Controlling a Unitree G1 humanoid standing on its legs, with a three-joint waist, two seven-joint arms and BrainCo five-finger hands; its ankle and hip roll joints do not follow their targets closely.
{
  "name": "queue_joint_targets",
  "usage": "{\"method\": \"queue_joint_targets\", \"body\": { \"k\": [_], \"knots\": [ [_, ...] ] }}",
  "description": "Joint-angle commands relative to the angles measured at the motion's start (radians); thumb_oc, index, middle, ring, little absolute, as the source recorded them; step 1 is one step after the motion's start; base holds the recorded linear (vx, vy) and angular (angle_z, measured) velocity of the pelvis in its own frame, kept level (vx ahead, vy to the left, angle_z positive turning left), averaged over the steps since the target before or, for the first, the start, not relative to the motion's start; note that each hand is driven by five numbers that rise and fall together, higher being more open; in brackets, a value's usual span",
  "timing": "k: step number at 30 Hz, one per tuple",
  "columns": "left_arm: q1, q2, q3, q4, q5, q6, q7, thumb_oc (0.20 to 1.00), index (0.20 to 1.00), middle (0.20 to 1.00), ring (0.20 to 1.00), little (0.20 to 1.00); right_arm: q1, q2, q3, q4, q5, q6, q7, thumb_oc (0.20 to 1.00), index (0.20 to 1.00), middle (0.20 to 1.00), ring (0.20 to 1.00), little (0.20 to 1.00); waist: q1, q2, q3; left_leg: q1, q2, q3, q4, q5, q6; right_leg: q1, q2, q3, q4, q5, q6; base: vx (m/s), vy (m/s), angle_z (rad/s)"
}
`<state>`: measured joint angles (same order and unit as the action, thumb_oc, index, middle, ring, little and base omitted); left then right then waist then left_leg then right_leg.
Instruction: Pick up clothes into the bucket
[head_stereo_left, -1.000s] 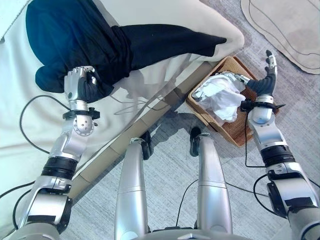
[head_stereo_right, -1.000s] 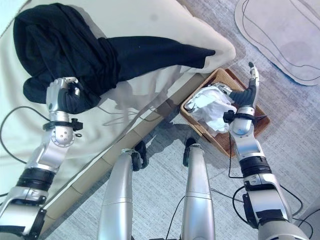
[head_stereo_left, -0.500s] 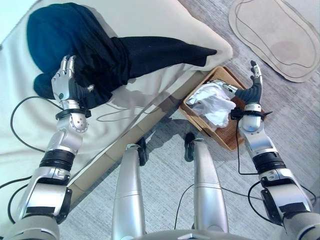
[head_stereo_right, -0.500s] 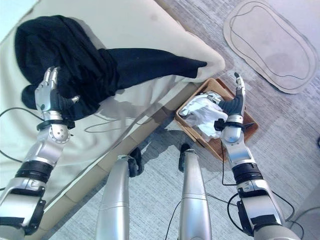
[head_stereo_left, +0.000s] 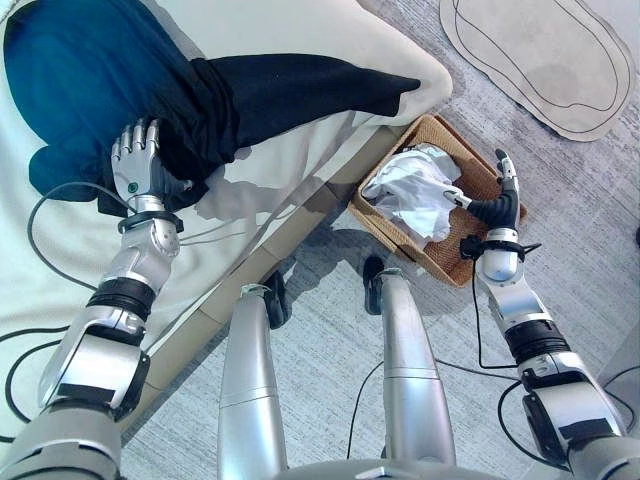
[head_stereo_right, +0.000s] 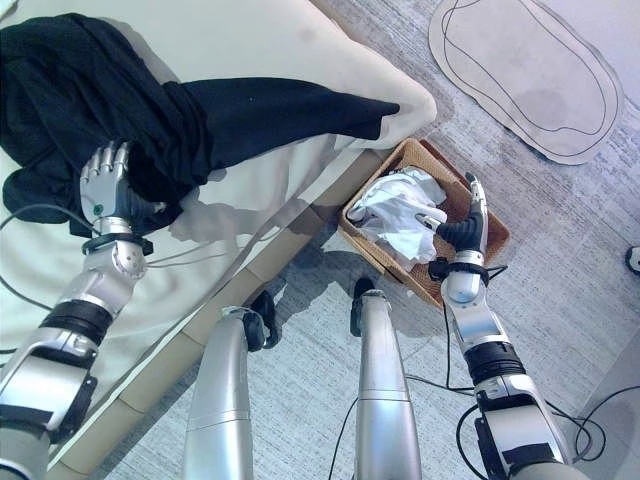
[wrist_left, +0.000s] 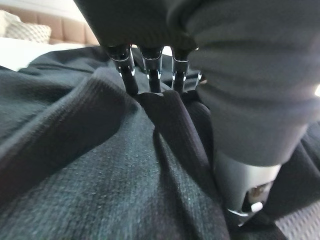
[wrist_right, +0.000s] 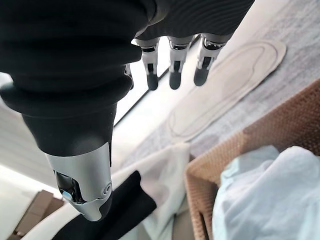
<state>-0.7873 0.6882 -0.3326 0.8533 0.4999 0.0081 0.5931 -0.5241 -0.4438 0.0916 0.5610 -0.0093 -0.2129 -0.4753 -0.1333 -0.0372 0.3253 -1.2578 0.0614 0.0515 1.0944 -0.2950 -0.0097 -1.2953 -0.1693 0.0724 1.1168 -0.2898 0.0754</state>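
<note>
Since the garment is our concern, we start there and work out from the bed.

Garment: a dark cloth (head_stereo_left: 150, 90) lies heaped on the bed (head_stereo_left: 300, 20), one long flat part reaching toward the bed's corner nearest the basket.

Handling: we judge it soft, limp and fairly light; it will sag and trail when lifted, and the knit surface in the left wrist view should give grip, not slip.

Where to hold: we would gather a thick fold in the heap near our left hand, not the thin flat end, so less cloth drags over the bed's edge.

Left hand (head_stereo_left: 138, 165): on the heap's near edge, fingers (wrist_left: 150, 75) straight and pressed into the folds, clasping nothing yet.

Right hand (head_stereo_right: 462, 228): off the bed, over the basket's rim, fingers straight, empty.

Basket (head_stereo_left: 470, 165): wicker, on the floor just beside the bed's corner, with a crumpled white cloth (head_stereo_left: 410, 190) already in it.

Rug (head_stereo_left: 530, 50): pale, on the floor beyond the basket, well apart from the bed.
</note>
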Motion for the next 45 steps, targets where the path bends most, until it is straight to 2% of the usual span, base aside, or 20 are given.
{"method": "queue_joint_targets", "body": {
  "k": [1,2,3,4,5,12,14,19,23,28,30,34,35,36,37,38,40,41,43,45],
  "knots": [
    [-0.042,0.002,-0.016,0.076,0.056,0.008,-0.055,1.0,1.0,1.0,1.0,1.0,-0.006,-0.02,0.019,-0.033,0.007,-0.05,-0.013,1.0,1.0,1.0,1.0,1.0,-0.019,0.023,-0.014,0.007,-0.009,-0.041,-0.034,-0.017,0.012,0.02,-0.018,0.02,-0.172,0.149,0.049,0.0,0.0,0.0],
    [-0.046,0.0,-0.016,0.087,0.051,0.009,-0.062,0.953,0.953,0.953,0.953,0.953,-0.006,-0.018,0.02,-0.034,0.008,-0.05,-0.009,1.0,1.0,1.0,1.0,1.0,-0.021,0.023,-0.015,0.007,-0.01,-0.041,-0.034,-0.018,0.012,0.019,-0.016,0.02,-0.172,0.15,0.049,0.0,0.0,0.0],
    [-0.046,0.0,-0.016,0.087,0.051,0.009,-0.062,0.953,0.953,0.953,0.953,0.953,-0.006,-0.018,0.02,-0.034,0.008,-0.05,-0.009,1.0,1.0,1.0,1.0,1.0,-0.021,0.023,-0.015,0.007,-0.01,-0.041,-0.034,-0.018,0.012,0.019,-0.016,0.02,-0.172,0.15,0.049,0.0,0.0,0.0],
    [-0.055,0.001,-0.012,0.103,0.041,0.011,-0.069,0.272,0.272,0.272,0.272,0.272,-0.003,-0.015,0.02,-0.041,0.009,-0.05,-0.002,1.0,1.0,1.0,1.0,1.0,-0.022,0.024,-0.018,0.006,-0.009,-0.04,-0.034,-0.019,0.012,0.016,-0.018,0.021,-0.173,0.15,0.05,0.0,0.0,0.0],
    [-0.054,0.003,-0.01,0.096,0.041,0.014,-0.072,0.2,0.2,0.2,0.2,0.2,-0.001,-0.016,0.019,-0.044,0.009,-0.05,0.0,1.0,1.0,1.0,1.0,1.0,-0.022,0.025,-0.019,0.006,-0.01,-0.04,-0.033,-0.021,0.013,0.016,-0.017,0.022,-0.172,0.149,0.049,0.0,0.0,0.0],
    [-0.027,0.032,0.017,0.071,0.044,0.012,-0.075,0.2,0.2,0.2,0.2,0.2,0.01,-0.016,0.008,-0.051,0.009,-0.049,0.007,1.0,1.0,1.0,1.0,1.0,-0.018,0.028,-0.03,0.003,-0.013,-0.043,-0.029,-0.026,0.013,0.017,-0.019,0.019,-0.17,0.143,0.048,0.0,0.0,0.0],
    [-0.003,0.049,0.044,0.002,0.052,0.021,-0.082,0.2,0.2,0.2,0.2,0.2,0.019,-0.016,-0.004,-0.057,0.007,-0.046,0.012,1.0,1.0,1.0,1.0,1.0,-0.011,0.03,-0.033,0.003,-0.016,-0.044,-0.03,-0.027,0.013,0.019,-0.021,0.018,-0.173,0.142,0.047,0.0,0.0,0.0],
    [0.04,0.064,0.092,-0.008,0.052,0.029,-0.078,0.2,0.2,0.2,0.2,0.2,0.028,-0.015,-0.013,-0.054,0.006,-0.042,0.02,1.0,1.0,1.0,1.0,1.0,-0.007,0.03,-0.037,0.003,-0.016,-0.048,-0.031,-0.027,0.013,0.019,-0.021,0.014,-0.17,0.138,0.043,0.0,0.0,0.0],
    [0.063,0.06,0.119,-0.033,0.038,0.021,-0.084,0.2,0.2,0.2,0.2,0.2,0.041,-0.009,-0.021,-0.059,0.005,-0.04,0.025,1.0,1.0,1.0,1.0,1.0,-0.006,0.031,-0.038,0.006,-0.017,-0.047,-0.033,-0.027,0.012,0.024,-0.023,0.011,-0.173,0.138,0.042,0.0,0.0,0.0],
    [0.134,0.017,0.174,-0.12,-0.016,-0.023,-0.073,0.2,0.2,0.2,0.2,0.2,0.051,0.001,-0.026,-0.055,0.009,-0.04,0.031,1.0,1.0,1.0,1.0,1.0,0.001,0.032,-0.037,0.029,-0.017,-0.046,-0.055,-0.022,0.01,0.045,-0.026,0.007,-0.19,0.14,0.04,0.0,0.0,0.0],
    [0.213,-0.051,0.217,-0.221,-0.09,-0.105,-0.068,0.2,0.2,0.2,0.2,0.2,0.055,0.011,-0.044,-0.055,0.023,-0.046,0.03,1.0,1.0,1.0,1.0,1.0,0.01,0.031,-0.037,0.064,-0.019,-0.042,-0.09,-0.012,0.005,0.083,-0.031,0.001,-0.223,0.141,0.038,-0.01,-0.02,0.04],
    [0.296,-0.101,0.235,-0.348,-0.125,-0.164,-0.092,0.2,0.2,0.2,0.2,0.2,0.061,0.014,-0.055,-0.06,0.035,-0.058,0.036,1.0,1.0,1.0,1.0,1.0,0.017,0.034,-0.035,0.111,-0.023,-0.038,-0.137,0.0,0.002,0.13,-0.038,-0.006,-0.263,0.149,0.038,-0.03,-0.005,0.05],
    [0.333,-0.124,0.238,-0.417,-0.148,-0.201,-0.113,0.2,0.2,0.2,0.2,0.2,0.066,0.016,-0.059,-0.069,0.04,-0.066,0.043,1.0,1.0,1.0,1.0,1.0,0.02,0.032,-0.032,0.123,-0.028,-0.034,-0.172,0.041,0.006,0.145,-0.045,-0.011,-0.301,0.186,0.035,-0.1,-0.007,0.03],
    [0.387,-0.14,0.242,-0.505,-0.169,-0.238,-0.142,0.2,0.2,0.2,0.2,0.2,0.074,0.016,-0.054,-0.081,0.044,-0.078,0.06,1.0,1.0,1.0,1.0,1.0,0.026,0.034,-0.029,0.169,-0.029,-0.033,-0.221,0.053,0.006,0.189,-0.049,-0.019,-0.338,0.195,0.039,-0.09,-0.011,0.08],
    [0.407,-0.147,0.24,-0.533,-0.179,-0.252,-0.155,0.2,0.2,0.2,0.2,0.2,0.078,0.016,-0.047,-0.083,0.045,-0.082,0.067,1.0,1.0,1.0,1.0,1.0,0.027,0.033,-0.028,0.19,-0.032,-0.032,-0.241,0.061,0.005,0.209,-0.05,-0.023,-0.358,0.203,0.04,-0.01,-0.036,0.25],
    [0.443,-0.146,0.213,-0.605,-0.194,-0.294,-0.193,0.2,0.2,0.2,0.2,0.2,0.078,0.013,-0.033,-0.086,0.051,-0.09,0.082,1.0,1.0,1.0,1.0,1.0,0.032,0.031,-0.03,0.237,-0.037,-0.036,-0.289,0.076,0.004,0.255,-0.057,-0.031,-0.403,0.218,0.044,0.0,-0.027,0.25],
    [0.446,-0.145,0.214,-0.608,-0.194,-0.293,-0.195,0.2,0.2,0.2,0.2,0.2,0.079,0.014,-0.033,-0.086,0.051,-0.091,0.083,1.0,1.0,1.0,1.0,1.0,0.031,0.03,-0.026,0.246,-0.037,-0.036,-0.295,0.079,0.004,0.265,-0.058,-0.032,-0.409,0.221,0.044,0.0,-0.017,0.13],
    [0.469,-0.137,0.186,-0.672,-0.213,-0.324,-0.23,0.2,0.2,0.2,0.2,0.2,0.08,0.014,-0.022,-0.096,0.053,-0.098,0.09,1.0,1.0,1.0,1.0,1.0,0.037,0.03,-0.027,0.291,-0.042,-0.036,-0.342,0.093,0.003,0.309,-0.063,-0.042,-0.447,0.233,0.049,0.02,-0.025,0.06],
    [0.483,-0.131,0.173,-0.701,-0.233,-0.338,-0.247,0.2,0.2,0.2,0.2,0.2,0.081,0.014,-0.014,-0.095,0.053,-0.101,0.093,1.0,1.0,1.0,1.0,1.0,0.038,0.029,-0.022,0.325,-0.046,-0.037,-0.374,0.104,0.003,0.341,-0.068,-0.049,-0.474,0.243,0.052,0.01,-0.03,0.11],
    [0.509,-0.13,0.151,-0.783,-0.316,-0.372,-0.286,0.2,0.2,0.2,0.2,0.2,0.071,0.017,0.0,-0.099,0.05,-0.101,0.094,1.0,1.0,1.0,1.0,1.0,0.046,0.026,-0.02,0.402,-0.05,-0.039,-0.453,0.126,0.0,0.417,-0.079,-0.065,-0.545,0.265,0.061,0.01,-0.028,0.14]
  ]
}}
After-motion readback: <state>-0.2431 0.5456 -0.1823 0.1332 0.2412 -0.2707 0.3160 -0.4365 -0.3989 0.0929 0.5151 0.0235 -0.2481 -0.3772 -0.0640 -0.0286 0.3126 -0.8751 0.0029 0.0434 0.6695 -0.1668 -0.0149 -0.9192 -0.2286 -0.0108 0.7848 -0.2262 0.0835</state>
